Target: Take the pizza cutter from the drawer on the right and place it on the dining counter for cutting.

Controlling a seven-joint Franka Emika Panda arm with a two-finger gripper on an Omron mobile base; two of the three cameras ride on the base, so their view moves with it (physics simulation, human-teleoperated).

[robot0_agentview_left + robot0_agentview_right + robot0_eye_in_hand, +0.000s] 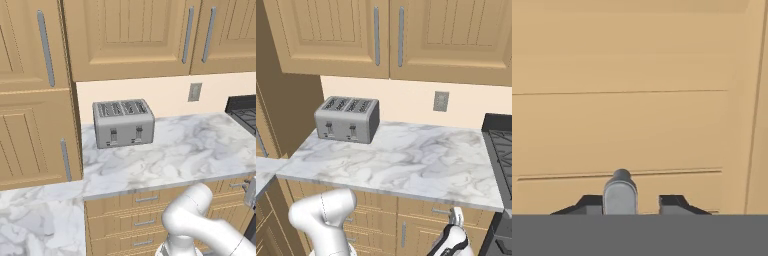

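Note:
The drawer's oak front [637, 130] is close ahead in the hand view, and it is closed. Its silver bar handle [619, 192] stands between my gripper's [631, 202] dark fingertips, which have drawn in on it. The left fingertip [589, 204] is against the handle, with a thin sliver of wood showing on the other side. From the right base view, my gripper [456, 216] is at the handle [442, 211] just under the worktop edge. The pizza cutter is hidden. The dining counter is out of view.
A marble worktop [406, 160] carries a silver toaster [347, 120], with oak wall cabinets [391, 35] above. A black stove [501, 145] borders it on the right. Narrower drawers with bar handles [145, 220] sit below on the left, beside a tall cabinet [35, 100].

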